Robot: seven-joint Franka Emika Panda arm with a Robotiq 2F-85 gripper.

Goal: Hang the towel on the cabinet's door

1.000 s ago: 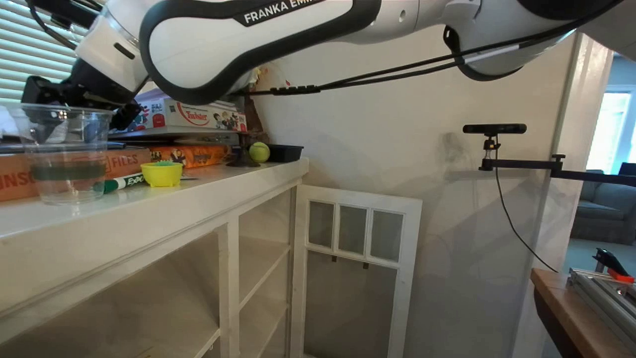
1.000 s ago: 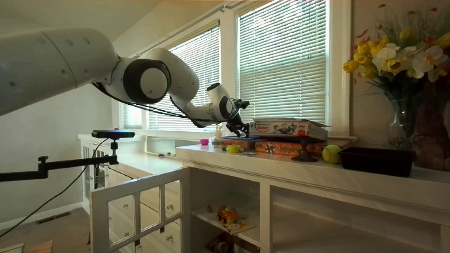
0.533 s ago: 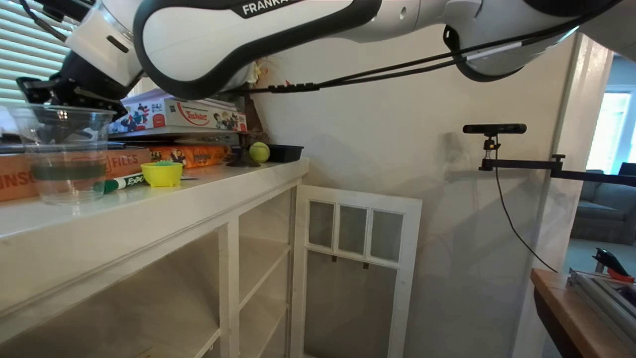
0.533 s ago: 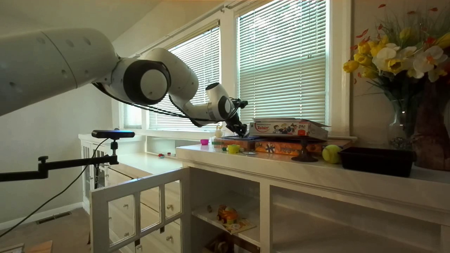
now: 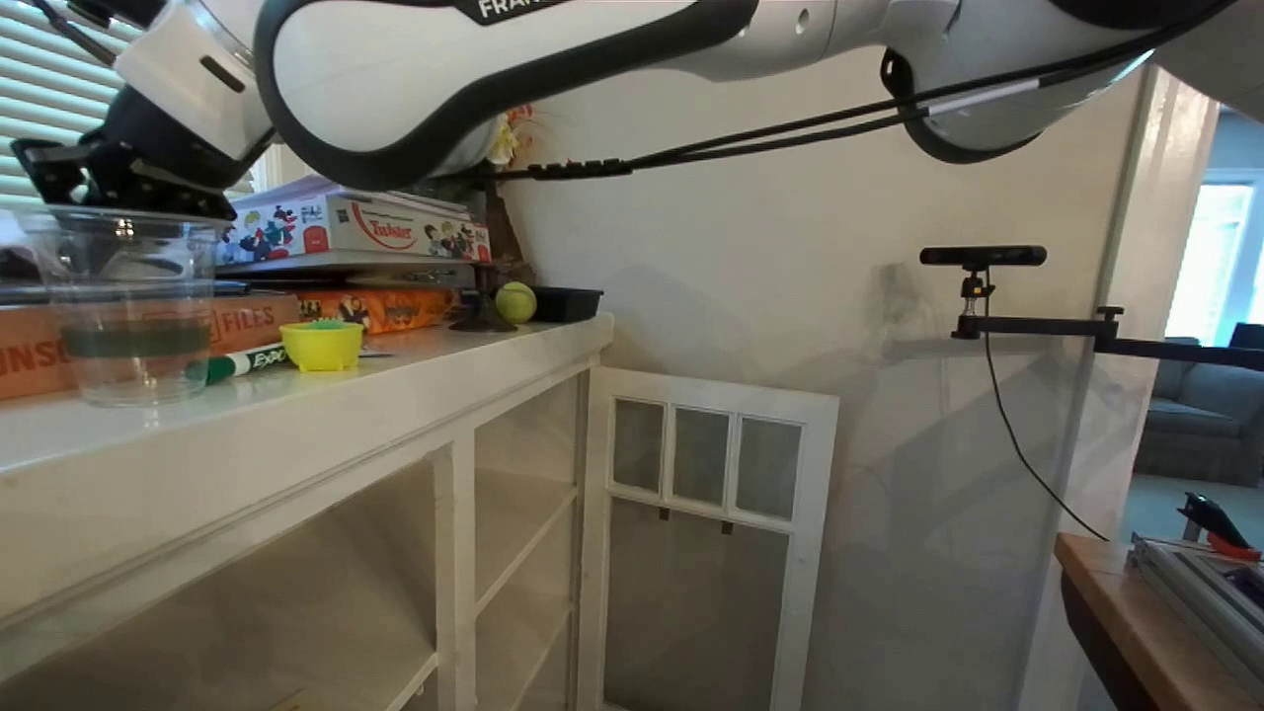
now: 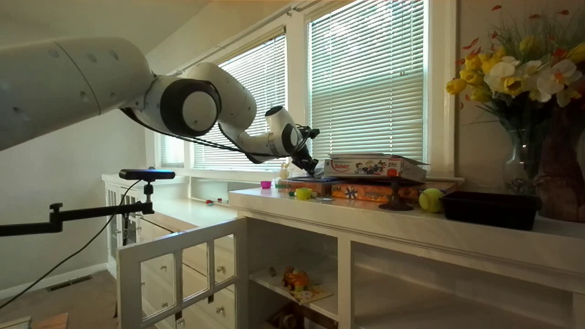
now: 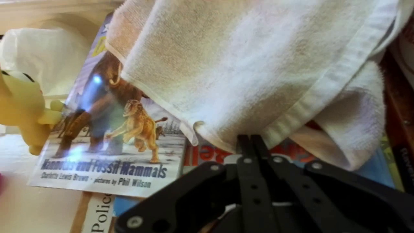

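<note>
Wrist view: one tool (image 7: 250, 139), one towel (image 7: 252, 71), one mammal book (image 7: 119, 142), one yellow figure (image 7: 26, 110).
Towel: corner pinched in the tool, rest beyond.
Clear cup (image 5: 128, 316), in an exterior view: one, standing before the tool.
Cabinet door (image 6: 178, 274), in an exterior view: one, open, lower than the tool.
</note>
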